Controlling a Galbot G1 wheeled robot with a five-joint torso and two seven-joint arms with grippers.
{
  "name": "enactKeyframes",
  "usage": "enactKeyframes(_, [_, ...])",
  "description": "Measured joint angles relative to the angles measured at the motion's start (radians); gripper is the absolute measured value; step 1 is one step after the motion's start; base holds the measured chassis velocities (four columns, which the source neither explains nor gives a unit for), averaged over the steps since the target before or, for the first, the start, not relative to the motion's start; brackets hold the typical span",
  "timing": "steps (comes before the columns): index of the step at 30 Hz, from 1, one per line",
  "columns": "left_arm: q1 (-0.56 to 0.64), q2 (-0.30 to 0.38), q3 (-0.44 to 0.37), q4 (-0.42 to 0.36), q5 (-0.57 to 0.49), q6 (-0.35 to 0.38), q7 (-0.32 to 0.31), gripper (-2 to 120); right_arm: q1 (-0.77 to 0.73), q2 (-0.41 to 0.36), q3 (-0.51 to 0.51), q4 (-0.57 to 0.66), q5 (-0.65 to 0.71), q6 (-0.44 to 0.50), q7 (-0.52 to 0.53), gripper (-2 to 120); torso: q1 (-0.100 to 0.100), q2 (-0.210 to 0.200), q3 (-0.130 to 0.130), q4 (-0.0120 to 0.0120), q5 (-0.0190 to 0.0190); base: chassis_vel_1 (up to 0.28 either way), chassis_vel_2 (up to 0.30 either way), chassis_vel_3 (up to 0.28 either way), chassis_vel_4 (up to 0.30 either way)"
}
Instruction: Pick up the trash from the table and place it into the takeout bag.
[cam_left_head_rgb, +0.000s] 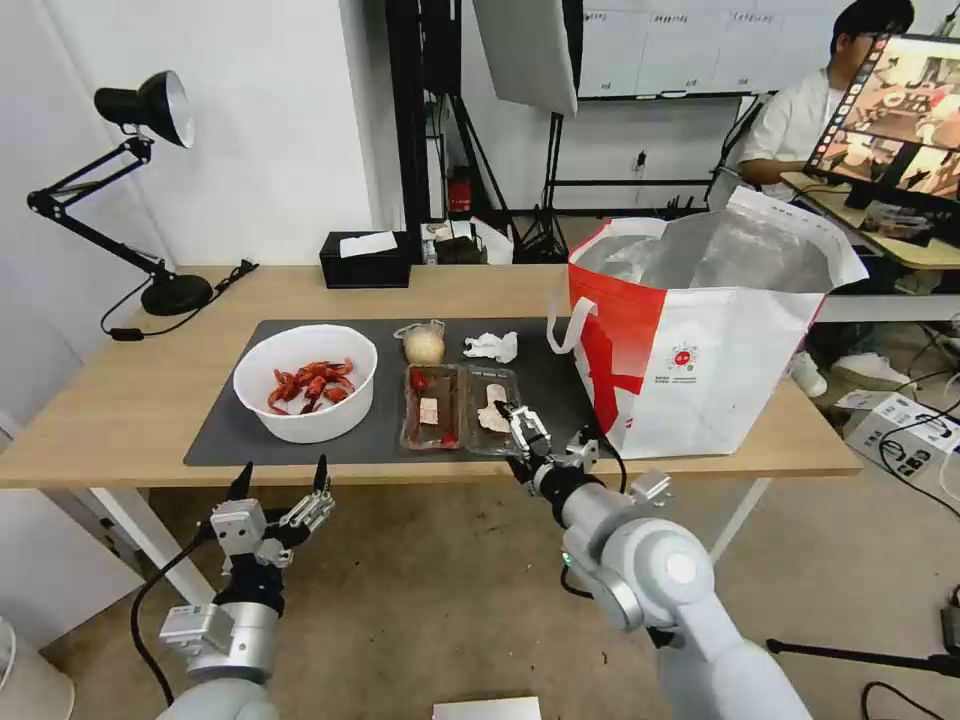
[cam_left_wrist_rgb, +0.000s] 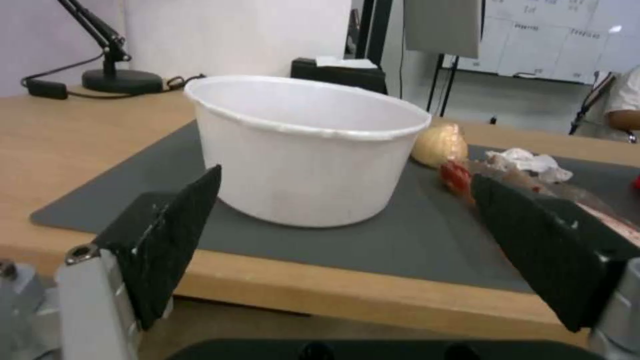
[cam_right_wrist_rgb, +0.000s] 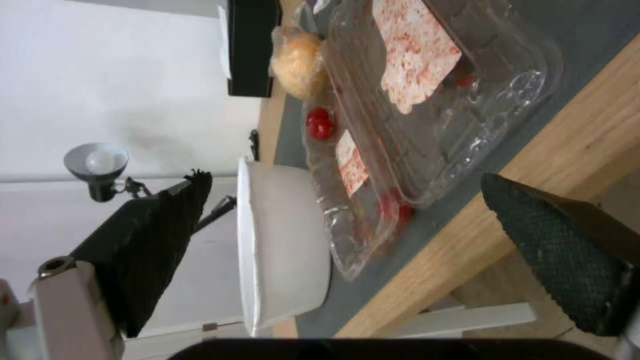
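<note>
On the dark mat (cam_left_head_rgb: 225, 435) of the table (cam_left_head_rgb: 110, 400) stand a white bowl (cam_left_head_rgb: 305, 385) of red crayfish shells, two clear trays (cam_left_head_rgb: 432, 410) (cam_left_head_rgb: 492, 405) with scraps, a wrapped beige ball (cam_left_head_rgb: 424, 345) and a crumpled tissue (cam_left_head_rgb: 492, 347). The red-and-white takeout bag (cam_left_head_rgb: 700, 345) stands open at the table's right end. My right gripper (cam_left_head_rgb: 525, 432) is open and rolled sideways at the table's front edge, just before the right tray (cam_right_wrist_rgb: 460, 95). My left gripper (cam_left_head_rgb: 280, 478) is open in front of the front edge, facing the bowl (cam_left_wrist_rgb: 300, 150).
A black desk lamp (cam_left_head_rgb: 150, 115) stands at the table's far left, and a black tissue box (cam_left_head_rgb: 365, 258) at its back edge. Behind the bag a person sits at a desk with a monitor (cam_left_head_rgb: 895, 115). Cables and a white box (cam_left_head_rgb: 900, 420) lie on the floor at right.
</note>
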Motion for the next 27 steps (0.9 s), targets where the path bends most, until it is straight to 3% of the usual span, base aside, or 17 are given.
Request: enactKeyframes(27, [0.024, 0.022, -0.010, -0.024, -0.016, 0.002, 0.015, 100, 0.041, 0.045, -0.020, -0.083, -0.029, 0.001, 0.016, 100, 0.000, 0.000, 0.000, 0.0000, 0.0001, 0.000, 0.000, 0.000, 0.000])
